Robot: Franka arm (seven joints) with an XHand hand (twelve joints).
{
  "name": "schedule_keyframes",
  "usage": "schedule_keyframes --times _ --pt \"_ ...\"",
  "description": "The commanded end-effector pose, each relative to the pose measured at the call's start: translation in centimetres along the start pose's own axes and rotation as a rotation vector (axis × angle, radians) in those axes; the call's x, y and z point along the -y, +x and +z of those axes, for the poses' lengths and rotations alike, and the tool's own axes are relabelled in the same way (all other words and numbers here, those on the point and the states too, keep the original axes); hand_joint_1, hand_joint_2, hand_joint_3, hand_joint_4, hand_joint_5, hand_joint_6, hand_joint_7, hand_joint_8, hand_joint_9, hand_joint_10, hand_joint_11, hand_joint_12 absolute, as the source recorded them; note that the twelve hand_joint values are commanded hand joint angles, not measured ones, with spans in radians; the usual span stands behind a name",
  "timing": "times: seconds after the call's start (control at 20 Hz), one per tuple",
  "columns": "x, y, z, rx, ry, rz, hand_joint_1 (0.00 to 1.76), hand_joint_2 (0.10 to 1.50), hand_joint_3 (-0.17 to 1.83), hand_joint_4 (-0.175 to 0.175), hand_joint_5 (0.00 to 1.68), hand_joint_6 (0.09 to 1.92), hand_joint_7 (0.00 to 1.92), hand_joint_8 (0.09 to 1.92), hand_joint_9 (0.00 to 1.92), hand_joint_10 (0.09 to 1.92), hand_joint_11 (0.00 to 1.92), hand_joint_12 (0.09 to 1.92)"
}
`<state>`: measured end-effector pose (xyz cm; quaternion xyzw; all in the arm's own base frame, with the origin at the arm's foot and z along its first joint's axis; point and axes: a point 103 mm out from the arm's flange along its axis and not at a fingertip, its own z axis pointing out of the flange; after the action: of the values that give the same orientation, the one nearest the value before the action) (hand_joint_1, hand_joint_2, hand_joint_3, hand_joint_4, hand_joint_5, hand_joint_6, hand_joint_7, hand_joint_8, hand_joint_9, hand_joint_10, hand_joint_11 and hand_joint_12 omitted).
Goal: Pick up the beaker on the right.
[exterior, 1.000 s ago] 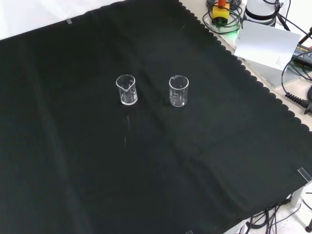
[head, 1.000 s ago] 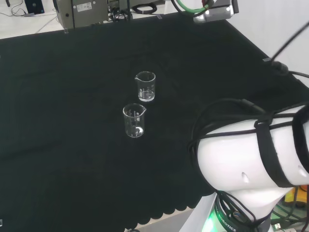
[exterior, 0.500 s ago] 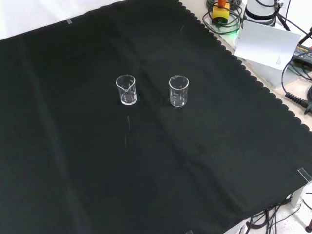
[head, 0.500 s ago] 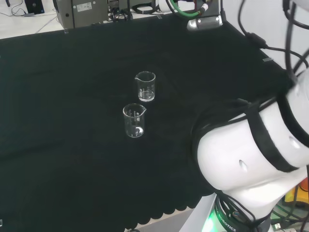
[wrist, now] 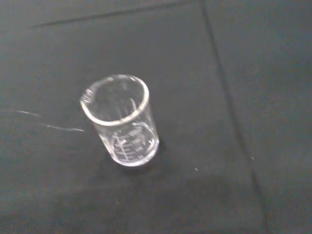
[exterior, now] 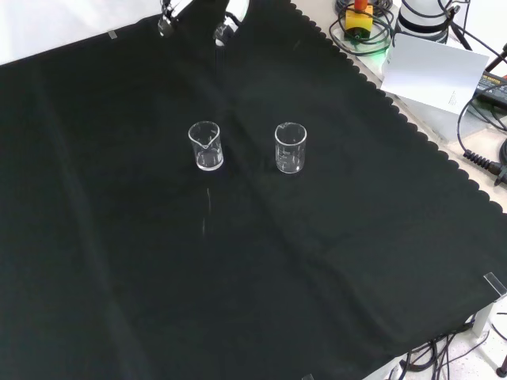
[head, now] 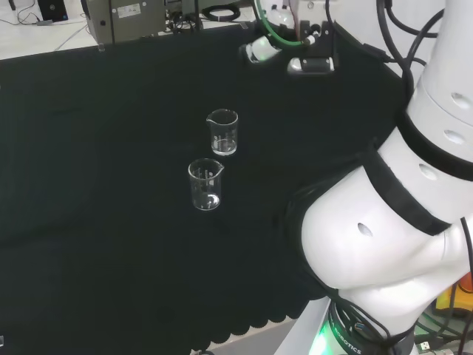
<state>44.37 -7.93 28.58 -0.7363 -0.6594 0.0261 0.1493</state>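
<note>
Arm links (head: 392, 222): large white shapes, right side of head view. Counter (exterior: 317, 261): black cloth. Two clear beakers, upright, near each other but apart, centre of front view: right beaker (exterior: 290, 147), left beaker (exterior: 205, 146). One beaker (wrist: 122, 121) sits mid-frame in the wrist view. Hand (exterior: 226, 22): top edge of front view, well apart from both; cannot tell whether its fingers are curled or straight.

Two clear glass beakers (exterior: 205, 146) (exterior: 290, 147) on black cloth (exterior: 238, 261).

The white arm (head: 384, 244) reaches out high over the bench, its hand (exterior: 226, 24) aloft.
</note>
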Motion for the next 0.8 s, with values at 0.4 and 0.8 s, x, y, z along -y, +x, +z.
schedule_keyframes --times 0.4,0.8 --pt "-6.1 -0.3 7.5 -0.195 0.028 -0.179 0.69 0.84 0.23 -0.027 0.31 0.09 0.15 0.6 0.31 0.66 0.06 1.4" --pt "-6.5 -0.7 9.2 -0.165 0.066 -0.178 0.7 0.74 0.42 -0.028 0.31 0.09 0.14 0.62 0.31 0.65 0.05 1.4"
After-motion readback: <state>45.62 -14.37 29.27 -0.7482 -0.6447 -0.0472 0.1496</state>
